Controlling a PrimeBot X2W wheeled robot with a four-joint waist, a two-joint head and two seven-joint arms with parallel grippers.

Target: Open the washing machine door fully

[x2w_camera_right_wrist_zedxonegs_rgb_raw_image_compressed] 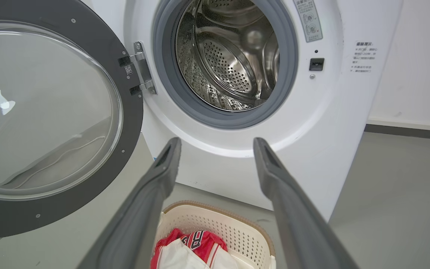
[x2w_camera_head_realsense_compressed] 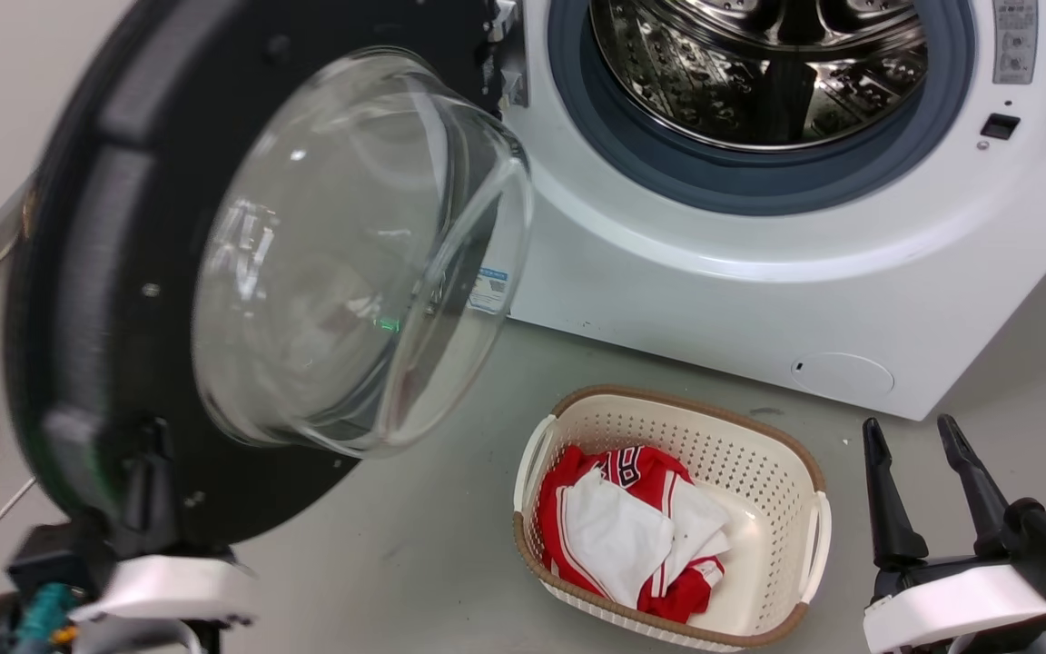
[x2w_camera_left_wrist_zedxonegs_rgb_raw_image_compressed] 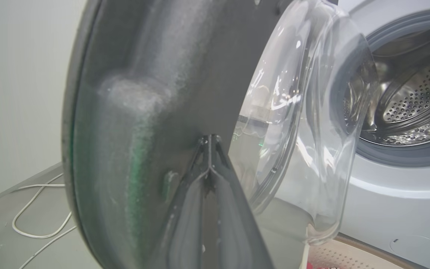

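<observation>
The washing machine door (x2w_camera_head_realsense_compressed: 96,272) stands open at 9 o'clock from the washing machine (x2w_camera_head_realsense_compressed: 759,291). At 7 o'clock in the head view, the left gripper (x2w_camera_left_wrist_zedxonegs_rgb_raw_image_compressed: 209,144) has its fingers squeezed together, and the tips seem to touch the door's black frame. At 4 o'clock, the right gripper (x2w_camera_head_realsense_compressed: 909,427) has its fingers spread wide and holds nothing, next to the basket (x2w_camera_head_realsense_compressed: 786,454).

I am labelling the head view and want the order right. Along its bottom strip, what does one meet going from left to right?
left gripper → basket → right gripper. The door is left out, because it overlaps the left gripper.
</observation>
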